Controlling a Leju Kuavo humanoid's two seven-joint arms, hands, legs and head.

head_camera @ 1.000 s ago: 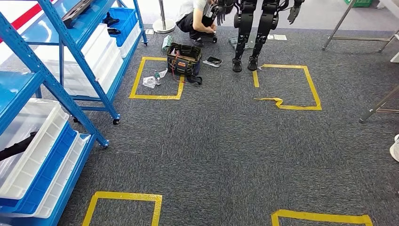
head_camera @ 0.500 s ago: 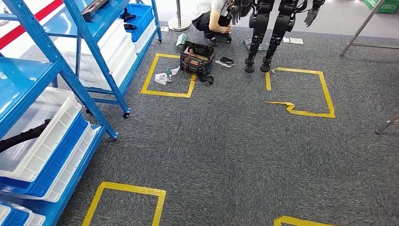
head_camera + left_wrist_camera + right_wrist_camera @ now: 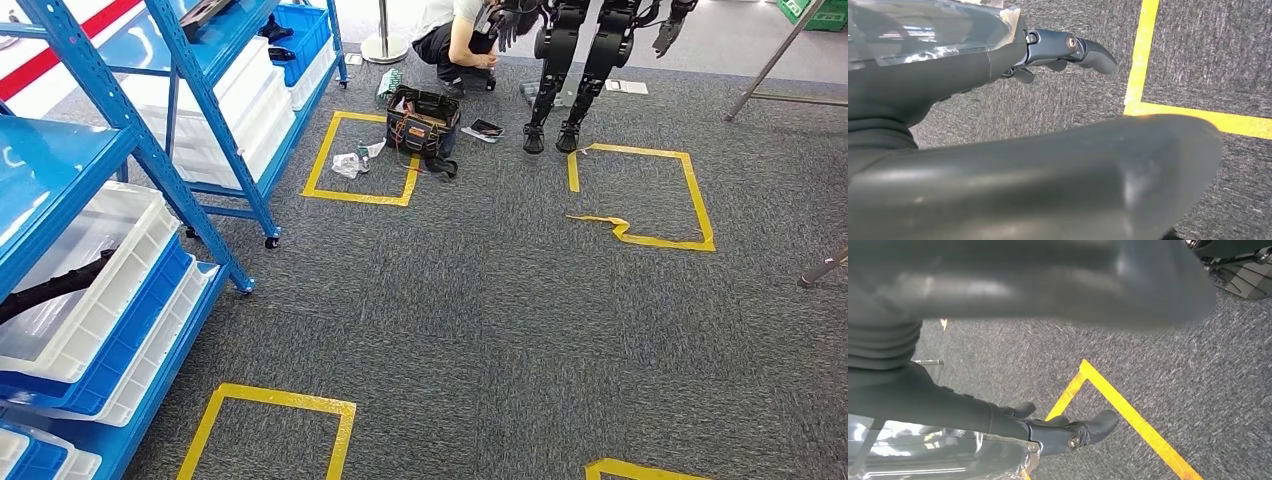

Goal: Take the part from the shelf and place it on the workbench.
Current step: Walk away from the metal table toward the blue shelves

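A blue shelf rack (image 3: 190, 120) runs along the left of the head view, stacked with white and blue bins. A long black part (image 3: 55, 285) lies in the white bin (image 3: 120, 290) on the nearest lower level. Another dark part (image 3: 212, 12) rests on the top level of the farther rack. My left hand (image 3: 998, 175) hangs over grey carpet beside a yellow tape line, fingers (image 3: 1083, 50) stretched out and holding nothing. My right hand (image 3: 948, 405) also hangs over the carpet near a yellow tape corner, fingers (image 3: 1088, 427) apart and empty.
A person (image 3: 455, 35) crouches by a black tool bag (image 3: 422, 120) at the far end. A dark humanoid robot (image 3: 580, 60) stands beside them. Yellow tape squares (image 3: 640, 200) mark the grey carpet. Metal stand legs (image 3: 825, 268) show at the right edge.
The whole picture has shifted right, so the camera has turned toward the shelf rack. The near bins show more fully. Nothing on the floor has moved.
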